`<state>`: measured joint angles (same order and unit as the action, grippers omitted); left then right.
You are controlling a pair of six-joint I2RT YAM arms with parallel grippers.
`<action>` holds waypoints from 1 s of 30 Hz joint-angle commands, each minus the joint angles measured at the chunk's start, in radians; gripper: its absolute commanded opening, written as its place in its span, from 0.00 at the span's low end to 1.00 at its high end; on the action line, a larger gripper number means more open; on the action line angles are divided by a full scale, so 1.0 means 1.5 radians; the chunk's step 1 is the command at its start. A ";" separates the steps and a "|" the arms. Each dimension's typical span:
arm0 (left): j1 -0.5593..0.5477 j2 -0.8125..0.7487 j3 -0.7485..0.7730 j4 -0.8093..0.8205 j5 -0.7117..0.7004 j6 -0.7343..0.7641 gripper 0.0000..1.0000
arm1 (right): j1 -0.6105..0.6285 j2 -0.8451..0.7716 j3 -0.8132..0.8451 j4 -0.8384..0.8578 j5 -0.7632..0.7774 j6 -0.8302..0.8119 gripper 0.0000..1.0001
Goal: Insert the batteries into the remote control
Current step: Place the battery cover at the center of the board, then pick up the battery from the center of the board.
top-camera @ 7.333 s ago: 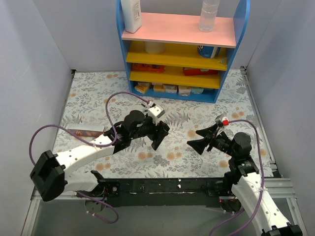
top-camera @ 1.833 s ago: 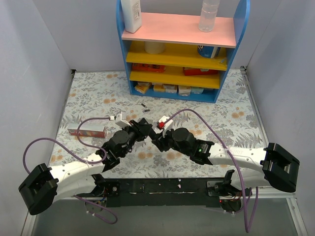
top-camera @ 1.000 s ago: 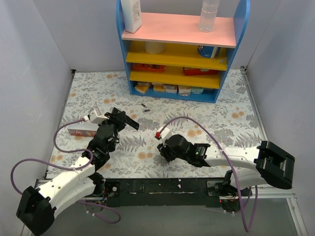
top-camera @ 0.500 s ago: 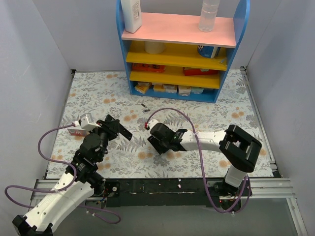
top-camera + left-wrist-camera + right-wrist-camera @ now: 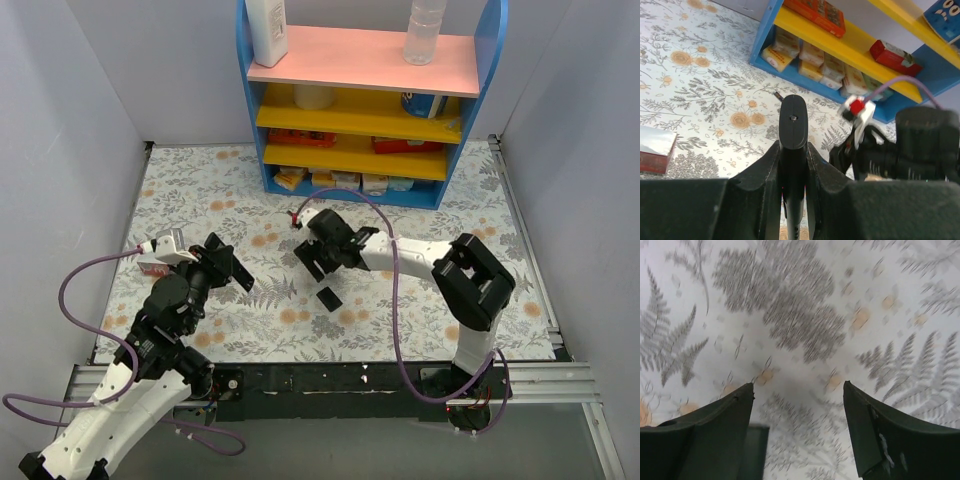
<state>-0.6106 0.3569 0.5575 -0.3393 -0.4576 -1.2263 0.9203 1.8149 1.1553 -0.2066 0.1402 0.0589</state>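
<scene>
Remote control (image 5: 793, 122) is slim, black, round-tipped.

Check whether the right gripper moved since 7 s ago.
Yes: the right gripper swung left and farther up the table, ending over the middle of the table.

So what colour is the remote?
The remote control is black, clearest in the left wrist view.

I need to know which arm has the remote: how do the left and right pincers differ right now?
The left pincer is shut on the remote control; the right pincer is open, with nothing between its fingers. The left pincer points across the table toward the blue shelf; the right pincer points down, close over the floral tablecloth. Both have dark fingers.
</scene>
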 commanded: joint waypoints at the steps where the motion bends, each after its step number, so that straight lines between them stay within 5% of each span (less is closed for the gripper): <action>1: 0.005 -0.016 -0.005 -0.018 -0.020 0.051 0.00 | -0.051 0.053 0.107 0.034 -0.042 -0.072 0.77; 8: 0.006 -0.012 -0.006 -0.023 -0.030 0.074 0.00 | -0.085 0.176 0.283 0.045 -0.070 -0.104 0.58; 18: 0.021 0.002 -0.009 -0.021 -0.003 0.072 0.00 | -0.095 0.339 0.509 0.022 -0.051 -0.108 0.47; 30: 0.037 0.008 -0.011 -0.017 0.027 0.069 0.00 | -0.103 0.402 0.550 0.008 -0.069 -0.099 0.43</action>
<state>-0.5678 0.3622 0.5491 -0.3672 -0.4374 -1.1332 0.7723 2.4023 1.9495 -0.1917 0.0483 -0.0868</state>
